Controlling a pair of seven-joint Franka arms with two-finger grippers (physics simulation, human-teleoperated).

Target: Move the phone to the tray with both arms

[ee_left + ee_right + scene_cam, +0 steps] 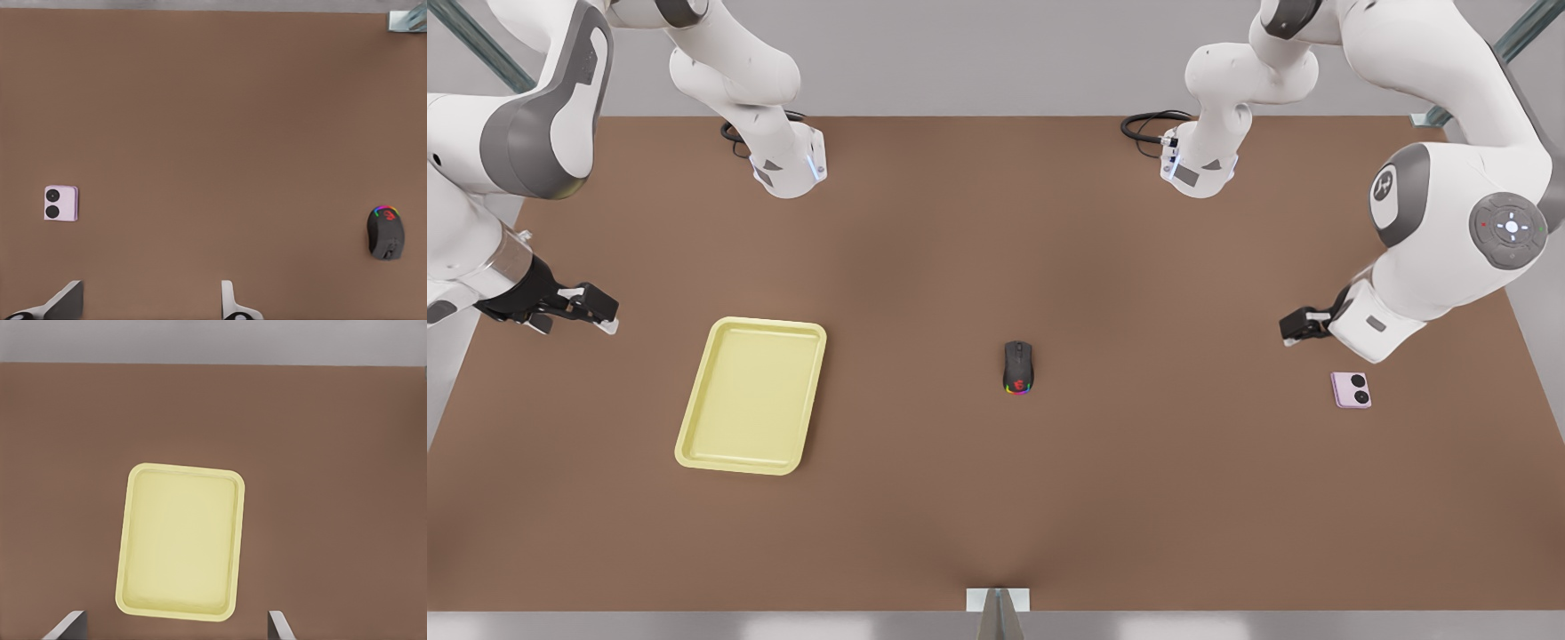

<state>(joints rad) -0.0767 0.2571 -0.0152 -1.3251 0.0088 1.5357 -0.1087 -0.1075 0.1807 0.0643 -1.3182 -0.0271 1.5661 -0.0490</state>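
The pale pink folded phone (1351, 389) lies flat on the brown table at the front view's right, its two black circles facing up. My left gripper (1294, 327) hovers open just behind and to the left of it; in the left wrist view the phone (61, 203) sits off to one side of the left gripper (148, 303), not between its fingers. The pale yellow tray (751, 396) rests at the front view's left. My right gripper (596, 311) hangs open to the tray's left, holding nothing. From the right wrist, the tray (180, 540) lies ahead of the right gripper (175, 617).
A black computer mouse with rainbow lights (1017, 366) sits mid-table between tray and phone, and the mouse (385, 232) is also in the left wrist view. Both arm bases (787, 169) (1199, 169) stand with cables at the back edge. A metal bracket (997, 600) marks the front edge.
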